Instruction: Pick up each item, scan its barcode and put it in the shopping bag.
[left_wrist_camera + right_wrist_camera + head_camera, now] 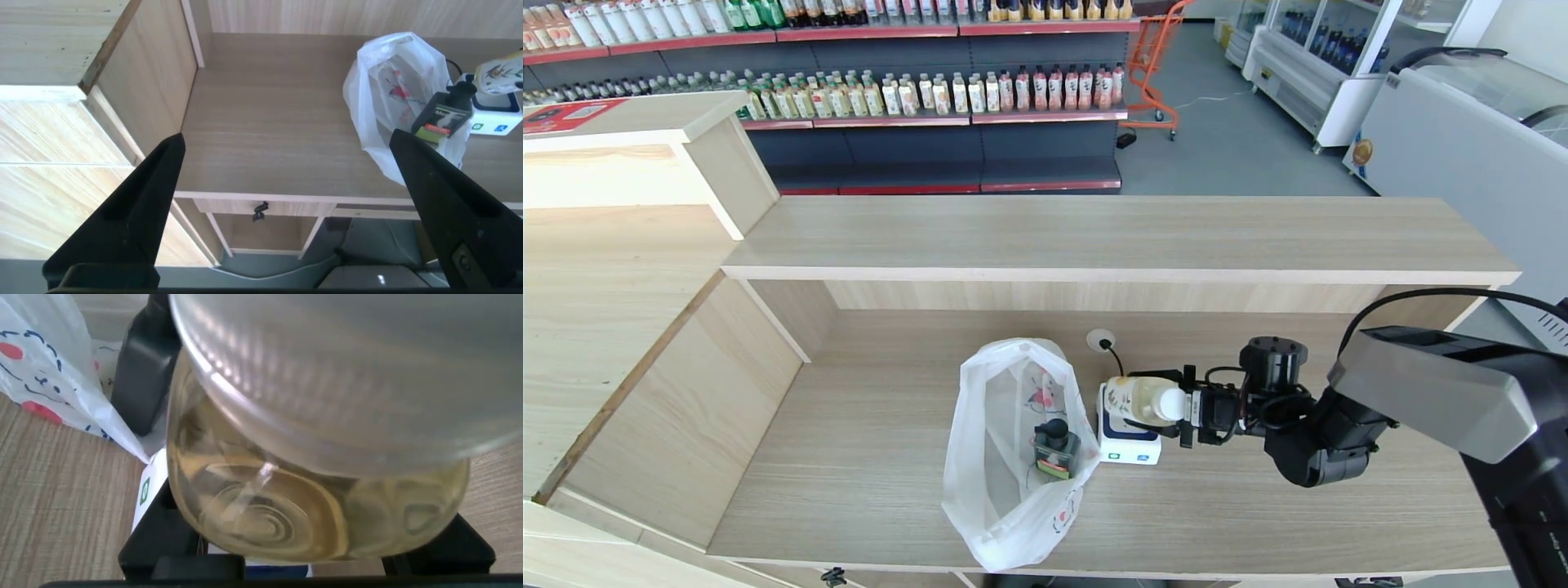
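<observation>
Bottle (1139, 400) pinched by right hand (1186, 406), sideways over scanner (1129, 445). Best turn barcode down toward scanner, hold steady; shopping bag (1005, 465) just beside. Left hand (286, 212) spread.

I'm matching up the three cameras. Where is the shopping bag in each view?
Head view: shopping bag low centre on the counter, just left of the scanner.
Left wrist view: on the counter, bag beside the bottle.
Right wrist view: white plastic at the edge, beside the bottle.
Shared landmark: the bottle held by the right gripper.
</observation>
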Robot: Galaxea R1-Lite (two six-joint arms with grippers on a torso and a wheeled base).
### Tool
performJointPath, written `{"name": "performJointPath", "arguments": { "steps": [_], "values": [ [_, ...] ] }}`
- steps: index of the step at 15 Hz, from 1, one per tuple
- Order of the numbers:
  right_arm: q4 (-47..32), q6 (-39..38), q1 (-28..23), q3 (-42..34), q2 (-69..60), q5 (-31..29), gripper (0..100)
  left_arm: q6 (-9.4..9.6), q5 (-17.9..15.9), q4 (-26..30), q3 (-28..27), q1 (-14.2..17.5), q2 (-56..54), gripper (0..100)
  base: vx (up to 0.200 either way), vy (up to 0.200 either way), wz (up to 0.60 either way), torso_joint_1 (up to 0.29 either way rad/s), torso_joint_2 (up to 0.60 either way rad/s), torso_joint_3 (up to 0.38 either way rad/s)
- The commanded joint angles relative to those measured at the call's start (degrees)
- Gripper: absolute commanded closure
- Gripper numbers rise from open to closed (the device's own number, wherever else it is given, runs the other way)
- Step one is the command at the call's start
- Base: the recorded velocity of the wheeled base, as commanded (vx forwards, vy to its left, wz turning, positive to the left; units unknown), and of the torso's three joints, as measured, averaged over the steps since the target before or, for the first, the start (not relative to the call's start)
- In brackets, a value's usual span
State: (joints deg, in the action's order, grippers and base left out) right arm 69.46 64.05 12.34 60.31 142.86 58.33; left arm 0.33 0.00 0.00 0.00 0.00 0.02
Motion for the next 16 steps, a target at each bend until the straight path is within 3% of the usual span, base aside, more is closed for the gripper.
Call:
{"name": "performJointPath", "arguments": {
  "steps": [1,4,6,9,10,12,16],
  "values": [
    [-0.29,0.02,0.06,-0.19,0.4,-0.15,100,0.02,0.0,0.0,0.0,0.0,0.06,0,0.0,0.0,0.0,0.0,0.0,0.0],
    [-0.47,-3.58,-0.03,-0.19,-3.64,2.14,100,0.02,0.0,0.0,0.0,0.0,0.06,0,0.0,0.0,0.0,0.0,0.0,0.0],
    [-0.38,-17.03,0.06,-3.09,-10.41,0.47,100,0.02,0.0,0.0,0.0,0.0,0.06,0,0.0,0.0,0.0,0.0,0.0,0.0],
    [-1.17,-42.25,3.31,-6.17,-17.88,-22.21,100,0.02,0.0,0.0,0.0,0.0,0.06,0,0.0,0.0,0.0,0.0,0.0,0.0],
    [-2.23,-46.38,4.36,-5.29,-18.06,-25.64,100,0.02,0.0,0.0,0.0,0.0,0.06,0,0.0,0.0,0.0,0.0,0.0,0.0],
    [-8.38,-51.39,7.44,-1.16,-17.44,-29.68,100,0.02,0.0,0.0,0.0,0.0,0.06,0,0.0,0.0,0.0,0.0,0.0,0.0],
    [-9.87,-52.01,12.89,9.21,-8.92,-29.77,100,0.02,0.0,0.0,0.0,0.0,0.06,0,0.0,0.0,0.0,0.0,0.0,0.0]
  ]
}}
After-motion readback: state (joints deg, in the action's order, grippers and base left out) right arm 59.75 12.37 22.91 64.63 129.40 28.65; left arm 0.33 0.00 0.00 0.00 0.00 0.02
